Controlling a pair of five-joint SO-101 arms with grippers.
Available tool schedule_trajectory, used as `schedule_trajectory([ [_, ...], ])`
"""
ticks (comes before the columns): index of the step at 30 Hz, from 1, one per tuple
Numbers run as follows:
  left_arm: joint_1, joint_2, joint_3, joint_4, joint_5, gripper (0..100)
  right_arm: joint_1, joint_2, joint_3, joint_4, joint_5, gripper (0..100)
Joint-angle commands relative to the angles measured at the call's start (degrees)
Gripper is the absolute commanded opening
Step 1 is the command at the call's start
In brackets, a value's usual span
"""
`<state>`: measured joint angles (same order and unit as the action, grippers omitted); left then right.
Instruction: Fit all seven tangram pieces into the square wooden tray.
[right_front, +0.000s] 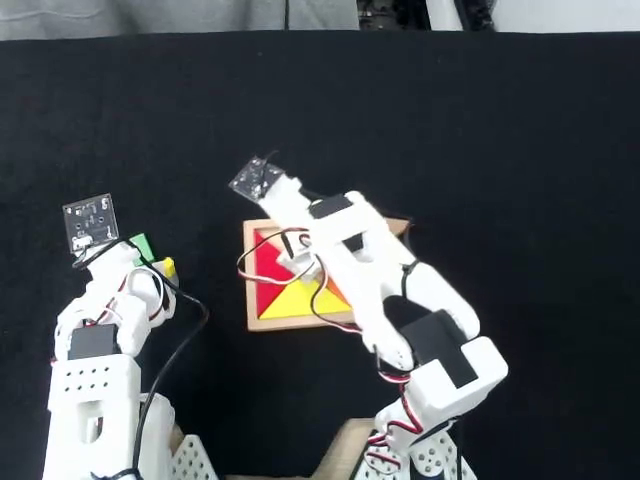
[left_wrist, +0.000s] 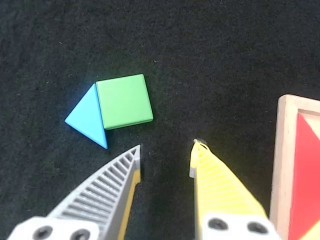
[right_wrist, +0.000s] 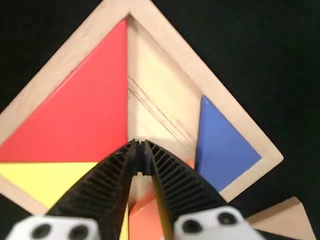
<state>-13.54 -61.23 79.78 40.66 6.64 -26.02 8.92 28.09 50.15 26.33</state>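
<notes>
Both arm bases stood at the lower edge of the high view, on the black table (right_front: 500, 150).

1. Left arm. It occupied the lower left of the high view. The left gripper (left_wrist: 167, 149) hung above bare cloth with its grey and yellow fingers apart and nothing between them.
2. Right arm. It extended from the lower right of the high view toward the centre, across the square wooden tray (right_front: 250, 290). The right gripper (right_wrist: 140, 147) had its black fingers closed tip to tip, with no piece clamped. The tips sat over the bare wooden floor of the tray, just beside the edge of the red triangle (right_wrist: 75, 110). Whether the tips touched the floor could not be determined.
3. Tray contents. The tray lay at the centre of the high view. It held the red triangle, a yellow triangle (right_wrist: 45, 177), a dark blue triangle (right_wrist: 222, 145) against the rim and an orange piece (right_wrist: 145, 220), the last largely hidden by the gripper.
4. Loose pieces. A green square (left_wrist: 124, 101) and a light blue triangle (left_wrist: 87, 120) lay flat on the cloth, touching edge to edge, near the left gripper and well apart from the tray.
</notes>
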Motion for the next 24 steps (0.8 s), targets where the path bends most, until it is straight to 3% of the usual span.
schedule_trajectory([
  [1,0.31,-0.79,-0.31,-0.97,-0.18,17,-1.49,-0.4,-2.42,0.97,0.0,1.1],
  [13,0.22,-0.79,-0.13,-0.97,-0.18,17,11.6,-20.7,-1.98,8.79,0.18,1.1],
  [18,0.22,-0.79,2.24,-4.48,-0.26,17,19.69,-22.29,-2.24,9.76,-0.79,1.2],
  [24,0.66,-0.79,2.51,-4.92,-0.26,17,24.35,-22.37,-2.42,11.6,-10.73,1.2],
])
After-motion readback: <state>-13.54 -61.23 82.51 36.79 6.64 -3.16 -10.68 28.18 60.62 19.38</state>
